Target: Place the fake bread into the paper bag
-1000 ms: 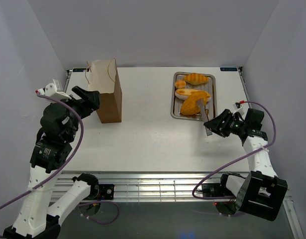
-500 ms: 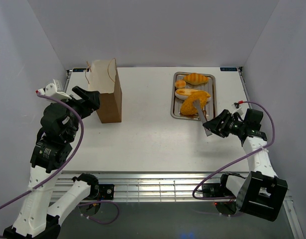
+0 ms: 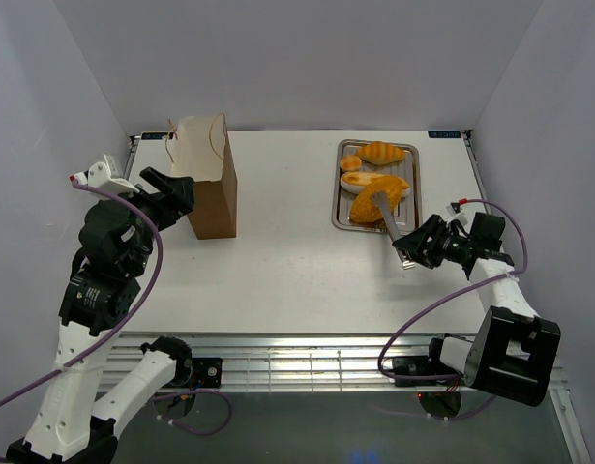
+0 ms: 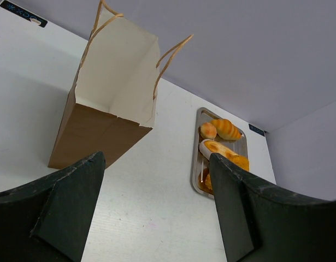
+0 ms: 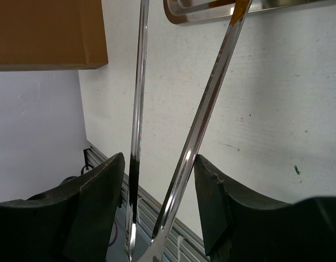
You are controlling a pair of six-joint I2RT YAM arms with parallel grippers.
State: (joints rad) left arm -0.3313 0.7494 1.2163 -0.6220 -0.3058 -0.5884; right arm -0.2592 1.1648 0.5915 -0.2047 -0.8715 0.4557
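Gripping a pair of silver tongs (image 3: 389,215) by the handle end, the right claw (image 3: 418,249) sits low over the table (image 3: 287,251) near its right edge, its fingers closed partway against the two steel arms. The tongs reach toward the far edge and end over the near part of the steel tray (image 3: 337,198). There their tips meet the big oval loaf (image 3: 367,206).

All the fake bread lies in that tray, toward the far right corner of the table. The baguette (image 3: 367,179) lies just beyond the big oval loaf, and the small bun (image 3: 350,162) and the ridged croissant (image 3: 382,152) are at the far end.

The left claw (image 3: 166,188) hangs wide open with nothing between its fingers, just beside the paper bag (image 3: 212,188). The paper bag stands upright near the far left corner, well apart from the tray.

The right wrist view shows the tongs (image 5: 206,103) spreading apart from between the right claw's (image 5: 159,164) fingers. One tip is at something orange by the tray's rim (image 5: 184,13).

The left wrist view looks into the open mouth of the paper bag (image 4: 96,125). It shows pale inner walls and string handles, but the bottom is hidden. Beyond the tip of the left claw's (image 4: 155,180) right-hand finger, that view also shows the tray (image 4: 195,164) with the croissant (image 4: 227,129) and bun (image 4: 208,130) at its far end.
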